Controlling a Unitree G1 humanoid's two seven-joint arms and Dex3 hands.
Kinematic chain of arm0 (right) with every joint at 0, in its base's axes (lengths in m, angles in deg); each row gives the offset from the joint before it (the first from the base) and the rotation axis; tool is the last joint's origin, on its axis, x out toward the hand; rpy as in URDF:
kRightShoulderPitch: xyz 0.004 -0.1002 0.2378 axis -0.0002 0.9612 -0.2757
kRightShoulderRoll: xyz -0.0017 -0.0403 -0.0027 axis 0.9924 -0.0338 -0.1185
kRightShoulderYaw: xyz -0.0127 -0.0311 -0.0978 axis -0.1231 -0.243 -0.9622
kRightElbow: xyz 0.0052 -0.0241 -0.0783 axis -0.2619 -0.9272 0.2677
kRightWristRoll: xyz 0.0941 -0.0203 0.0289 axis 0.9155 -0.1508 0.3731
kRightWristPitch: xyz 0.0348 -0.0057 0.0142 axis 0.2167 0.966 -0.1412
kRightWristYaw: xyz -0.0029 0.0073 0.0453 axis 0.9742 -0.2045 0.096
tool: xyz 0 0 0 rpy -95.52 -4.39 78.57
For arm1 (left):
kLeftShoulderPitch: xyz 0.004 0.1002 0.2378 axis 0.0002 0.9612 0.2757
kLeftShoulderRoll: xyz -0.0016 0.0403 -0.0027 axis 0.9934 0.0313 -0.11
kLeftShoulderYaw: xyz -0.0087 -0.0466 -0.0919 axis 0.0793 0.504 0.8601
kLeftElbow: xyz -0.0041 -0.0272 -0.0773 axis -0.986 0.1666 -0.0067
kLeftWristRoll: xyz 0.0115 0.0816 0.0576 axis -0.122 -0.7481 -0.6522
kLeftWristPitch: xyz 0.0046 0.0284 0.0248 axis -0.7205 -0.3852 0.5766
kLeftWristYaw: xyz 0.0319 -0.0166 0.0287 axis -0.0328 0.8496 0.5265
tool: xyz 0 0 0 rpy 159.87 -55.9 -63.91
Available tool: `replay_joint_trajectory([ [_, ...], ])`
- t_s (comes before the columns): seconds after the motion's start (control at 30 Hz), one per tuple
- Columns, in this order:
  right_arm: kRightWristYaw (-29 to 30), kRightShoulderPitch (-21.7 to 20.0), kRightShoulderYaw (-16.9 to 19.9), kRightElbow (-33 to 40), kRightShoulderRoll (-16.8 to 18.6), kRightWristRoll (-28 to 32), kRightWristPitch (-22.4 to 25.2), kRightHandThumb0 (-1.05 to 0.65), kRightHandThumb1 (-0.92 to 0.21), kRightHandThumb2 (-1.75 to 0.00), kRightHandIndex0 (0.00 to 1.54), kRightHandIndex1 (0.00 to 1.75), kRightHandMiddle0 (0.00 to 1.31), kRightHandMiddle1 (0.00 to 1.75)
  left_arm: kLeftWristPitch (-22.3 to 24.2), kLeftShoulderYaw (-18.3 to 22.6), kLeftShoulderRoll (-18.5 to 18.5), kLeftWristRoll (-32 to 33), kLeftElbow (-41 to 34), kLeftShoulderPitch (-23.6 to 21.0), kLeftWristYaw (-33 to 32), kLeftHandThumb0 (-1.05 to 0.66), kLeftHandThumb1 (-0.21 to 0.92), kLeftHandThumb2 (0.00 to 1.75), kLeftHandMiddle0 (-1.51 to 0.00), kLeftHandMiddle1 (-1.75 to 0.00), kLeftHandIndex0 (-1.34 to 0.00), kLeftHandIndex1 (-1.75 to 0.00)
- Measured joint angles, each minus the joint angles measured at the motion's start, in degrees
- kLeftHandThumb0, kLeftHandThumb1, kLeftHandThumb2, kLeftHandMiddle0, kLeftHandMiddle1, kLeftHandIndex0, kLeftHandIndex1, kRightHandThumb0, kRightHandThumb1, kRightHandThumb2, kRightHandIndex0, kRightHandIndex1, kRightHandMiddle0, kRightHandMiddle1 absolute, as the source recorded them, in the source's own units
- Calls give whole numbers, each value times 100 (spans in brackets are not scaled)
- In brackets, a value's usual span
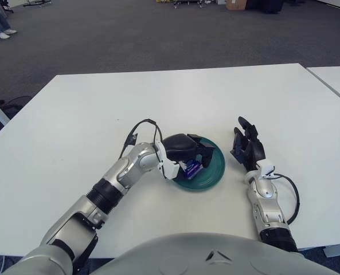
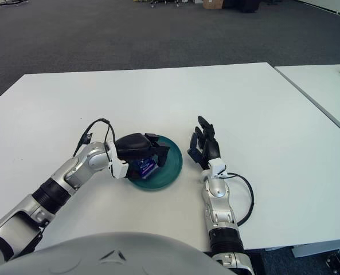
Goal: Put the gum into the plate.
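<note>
table (image 1: 72,126): white, bears everything; the plate sits near its front middle, within both arms' reach
plate (image 1: 214,168): teal, round, the landmark here; its left half is covered by the left hand, its right rim shows bare
left hand (image 1: 188,154): reaches in from the plate's left and hangs low over the plate's bowl, fingers curled around the gum; likely held this low so the gum has only a short drop
right hand (image 1: 247,150): just right of the plate, apart from its rim, fingers spread and holding nothing; idle, clear of the work
gum (image 1: 191,168): small blue-purple pack, under the left palm, inside the plate's rim; whether it touches the plate's floor I cannot tell; release looks like the step left
</note>
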Motion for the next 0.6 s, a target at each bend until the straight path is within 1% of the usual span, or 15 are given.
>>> replay_joint_trajectory([
  [0.03, 14, 2, -4, 0, 0, -16, -4, -76, -92, -88, 28, 2, 0, 46, -22, -5, 16, 38, 28, -28, 69, -101, 90, 36, -4, -108, -3, -99],
  [0.07, 23, 2, -6, 0, 0, -27, -6, -76, -92, -88, 28, 2, 0, 46, -35, -8, 32, 56, 46, -54, 130, -102, 90, 35, -3, -104, -2, -96],
  [0.1, 30, 2, -8, 0, 0, -36, -8, -76, -92, -88, 29, 2, 0, 46, -47, -10, 46, 65, 62, -76, 178, -103, 91, 33, -3, -90, -1, -83],
  [0.13, 42, 2, -10, 0, 0, -43, -9, -76, -92, -88, 29, 2, 0, 46, -56, -10, 58, 83, 72, -95, 228, -103, 91, 32, -3, -82, -1, -76],
  [0.2, 79, 4, -16, 0, 0, -95, -14, -76, -92, -88, 29, 2, 0, 46, -59, -10, 80, 161, 81, -126, 338, -104, 92, 29, -7, -51, 0, -54],
  [0.23, 96, 6, -19, 0, 0, -123, -20, -76, -92, -88, 29, 2, 0, 46, -59, -10, 86, 199, 81, -135, 377, -104, 92, 29, -7, -45, 0, -49],
  [0.27, 108, 9, -22, 0, -1, -149, -30, -76, -92, -89, 29, 2, 0, 46, -59, -9, 90, 234, 81, -140, 404, -104, 92, 28, -6, -31, 0, -37],
  [0.33, 120, 12, -25, -2, -2, -179, -43, -77, -92, -90, 28, 1, 0, 45, -58, -4, 90, 285, 81, -140, 433, -105, 92, 29, -4, -15, 0, -20],
  [0.47, 115, 13, -25, -20, -4, -196, -78, -78, -92, -91, 26, 0, 0, 42, -58, 23, 84, 291, 92, -140, 429, -105, 92, 32, -1, -3, 0, -5],
  [0.6, 79, 11, -24, -35, -5, -194, -111, -79, -92, -92, 26, 1, 0, 40, -47, 67, 83, 236, 134, -140, 322, -105, 92, 33, 0, -1, 0, -1],
])
